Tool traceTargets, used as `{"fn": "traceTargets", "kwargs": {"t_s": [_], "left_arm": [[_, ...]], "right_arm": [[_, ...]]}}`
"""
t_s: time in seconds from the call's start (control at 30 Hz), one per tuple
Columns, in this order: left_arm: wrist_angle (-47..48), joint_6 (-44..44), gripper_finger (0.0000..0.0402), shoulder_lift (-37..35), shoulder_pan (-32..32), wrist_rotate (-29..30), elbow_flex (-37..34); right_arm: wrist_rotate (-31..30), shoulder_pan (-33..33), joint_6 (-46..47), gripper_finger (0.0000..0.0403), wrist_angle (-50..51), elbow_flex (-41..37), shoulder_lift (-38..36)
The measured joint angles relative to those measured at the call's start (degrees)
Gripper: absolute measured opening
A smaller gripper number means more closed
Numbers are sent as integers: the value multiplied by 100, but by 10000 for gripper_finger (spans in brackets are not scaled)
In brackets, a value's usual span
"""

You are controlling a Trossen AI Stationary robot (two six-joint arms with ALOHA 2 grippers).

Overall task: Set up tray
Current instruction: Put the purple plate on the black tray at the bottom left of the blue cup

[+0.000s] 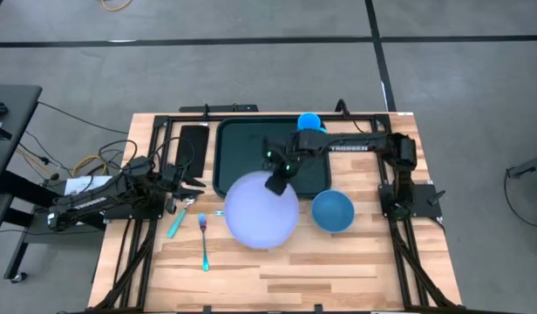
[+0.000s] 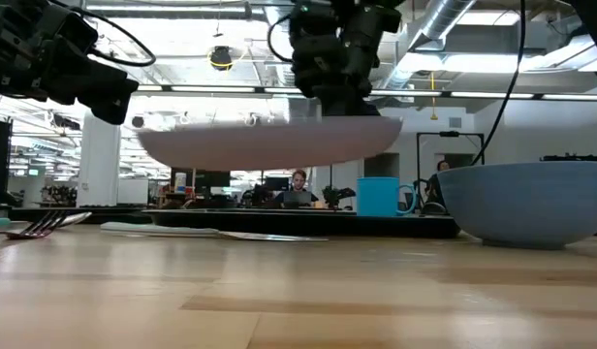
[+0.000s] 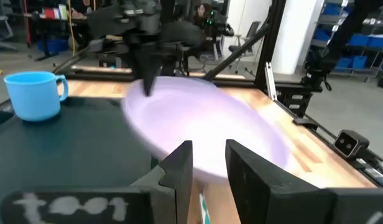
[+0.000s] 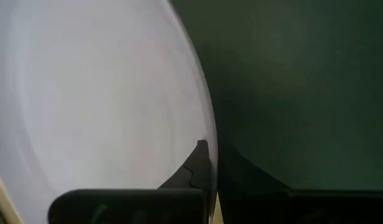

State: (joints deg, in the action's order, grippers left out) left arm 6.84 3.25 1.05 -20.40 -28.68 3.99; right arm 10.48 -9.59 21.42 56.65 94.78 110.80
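Observation:
The dark green tray (image 1: 251, 144) lies flat at the table's far middle. A round lavender plate (image 1: 261, 211) hangs in the air over the tray's near edge; the low view shows the plate (image 2: 269, 141) well above the wood. My right gripper (image 1: 277, 181) is shut on the plate's far rim. My left gripper (image 1: 186, 183) waits open at the table's left, above the cutlery and touching nothing; its wrist view shows the left gripper (image 3: 208, 163) facing the plate (image 3: 204, 127). My right gripper pinches the plate's far rim (image 4: 207, 134) between its two fingers, one finger (image 4: 198, 168) inside the rim and the other outside it. It comes from above and from the far side, slanting down. The plate is lifted clear and about level.
A blue bowl (image 1: 332, 210) stands on the wood right of the plate. A blue mug (image 1: 310, 121) sits at the tray's far right corner. A fork (image 1: 203, 240) and a teal-handled utensil (image 1: 177, 222) lie at near left. A narrow black rectangle (image 1: 192, 146) lies left of the tray.

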Motion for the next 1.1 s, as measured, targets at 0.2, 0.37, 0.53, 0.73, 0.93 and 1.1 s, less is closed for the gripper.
{"fn": "traceTargets", "kwargs": {"t_s": [0.2, 0.37, 0.53, 0.73, 0.93, 1.1], "left_arm": [[16, 0, 84, 86, 0, 104, 0], [16, 0, 84, 87, 0, 115, 0], [16, 0, 84, 84, 1, 130, 0], [14, 0, 84, 84, 2, 130, 0], [16, 0, 84, 84, 0, 131, 0], [16, 0, 84, 84, 0, 184, 0]], "right_arm": [[12, -717, -1, 1, 56, 4, -100], [-6, -1202, -241, 0, 330, 4, -98], [25, -1526, -574, 0, 394, 4, -98], [105, -1778, -834, 0, 95, -425, -99], [169, -1999, -946, 0, -675, -1239, -459], [168, -2324, -934, 0, -1023, -1785, -849]]}}
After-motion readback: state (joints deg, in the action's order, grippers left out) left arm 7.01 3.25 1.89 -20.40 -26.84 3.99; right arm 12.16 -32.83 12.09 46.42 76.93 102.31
